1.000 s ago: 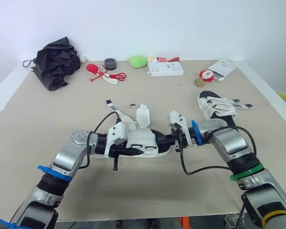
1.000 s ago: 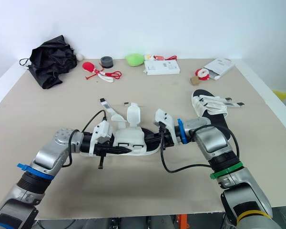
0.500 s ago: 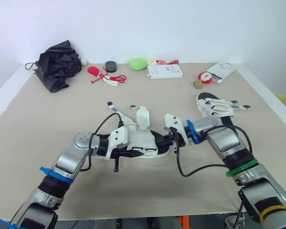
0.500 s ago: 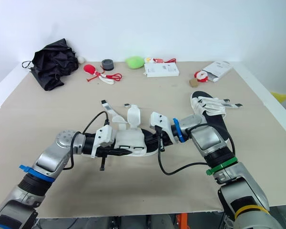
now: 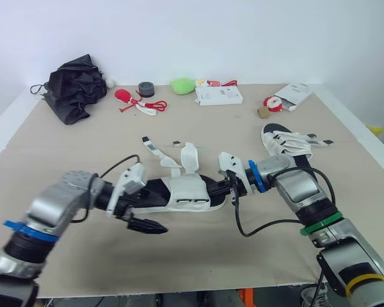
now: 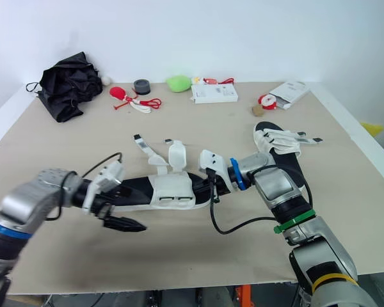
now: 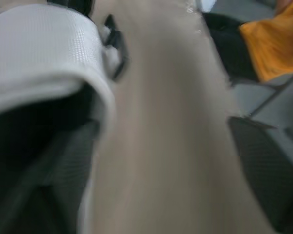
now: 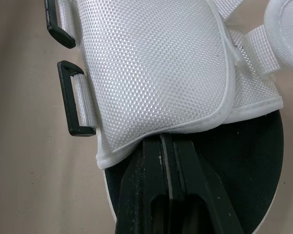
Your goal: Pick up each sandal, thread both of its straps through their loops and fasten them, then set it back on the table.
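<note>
The white-mesh, black-soled sandal (image 5: 185, 195) sits mid-way across the beige table (image 5: 64, 147), its long axis running side to side between the two arms. The right tool (image 8: 168, 141) is pinched together on the sole's right end. The left tool (image 5: 139, 216), just off the left end, seems spread and empty, though its view is blurred. The loose white straps (image 5: 155, 150) fan out on the far side, nearer the left arm.

Left claw (image 5: 146, 216) spread open, arm low, right claw (image 8: 164, 147) pinched tight, forearm angled inward.
</note>
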